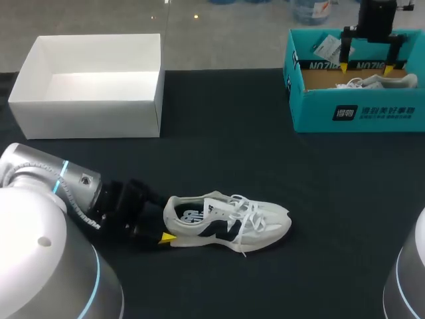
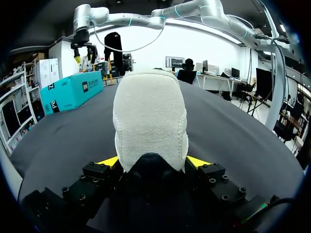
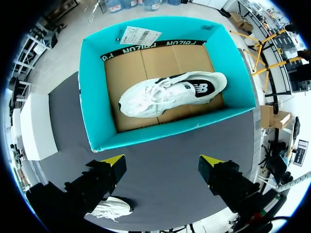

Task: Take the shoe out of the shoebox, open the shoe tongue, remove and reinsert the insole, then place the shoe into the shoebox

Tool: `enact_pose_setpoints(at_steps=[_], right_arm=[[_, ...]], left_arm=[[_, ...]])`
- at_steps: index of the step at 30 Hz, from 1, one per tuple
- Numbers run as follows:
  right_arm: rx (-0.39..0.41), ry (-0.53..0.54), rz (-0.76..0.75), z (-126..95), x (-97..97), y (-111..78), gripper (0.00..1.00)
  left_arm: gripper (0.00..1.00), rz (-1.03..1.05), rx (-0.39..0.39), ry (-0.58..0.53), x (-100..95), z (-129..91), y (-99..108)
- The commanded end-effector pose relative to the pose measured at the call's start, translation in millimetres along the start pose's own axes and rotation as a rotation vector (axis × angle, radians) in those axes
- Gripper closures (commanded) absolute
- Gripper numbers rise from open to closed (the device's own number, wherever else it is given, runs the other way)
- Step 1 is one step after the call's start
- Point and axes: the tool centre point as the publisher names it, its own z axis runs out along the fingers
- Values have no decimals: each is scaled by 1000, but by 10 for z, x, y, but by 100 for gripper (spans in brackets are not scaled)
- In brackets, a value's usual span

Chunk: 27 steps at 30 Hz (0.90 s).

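The left gripper (image 2: 151, 162) pinches the heel (image 2: 150, 121) of the white lace-up sneaker (image 1: 226, 222), lying low centre on the black table (image 1: 219, 146). The right gripper (image 1: 365, 66) hangs spread over the teal cardboard shoebox (image 1: 358, 113), upper right. Opening the tongue (image 1: 214, 199) seems next, needing the right gripper at the laces (image 1: 243, 210).

Shoe (image 1: 229, 222) (image 2: 150, 116) (image 3: 111, 208): white sneaker with a dark side emblem and white laces, upright on its sole on the black table (image 1: 219, 153), toe pointing towards the robot's right side. Its printed insole (image 1: 191, 214) lies inside. The heel is clamped from both sides by the left pincer (image 1: 166, 224) (image 2: 152, 162).

Shoebox (image 1: 358, 113) (image 2: 73, 92) (image 3: 97, 97): teal, open-topped, brown inside, at the table's far right corner, well apart from the shoe. A second shoe (image 1: 382, 81) (image 3: 170, 92), matching, stands upright on its sole inside.
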Motion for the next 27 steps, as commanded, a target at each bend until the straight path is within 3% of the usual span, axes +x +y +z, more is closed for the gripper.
enact_pose_setpoints(at_steps=[1, 7, 15, 27], right_arm=[[-85, 20, 4, 45, 80, -450, 0], [-87, 53, 0, 85, 297, -860, 0], [7, 60, 0, 90, 647, -1401, 0], [7, 60, 0, 90, 647, -1401, 0]], left_arm=[[100, 0, -4, 0, 55, 88, 64], [100, 0, -4, 0, 55, 88, 64], [100, 0, -4, 0, 55, 88, 64], [100, 0, -4, 0, 55, 88, 64]])
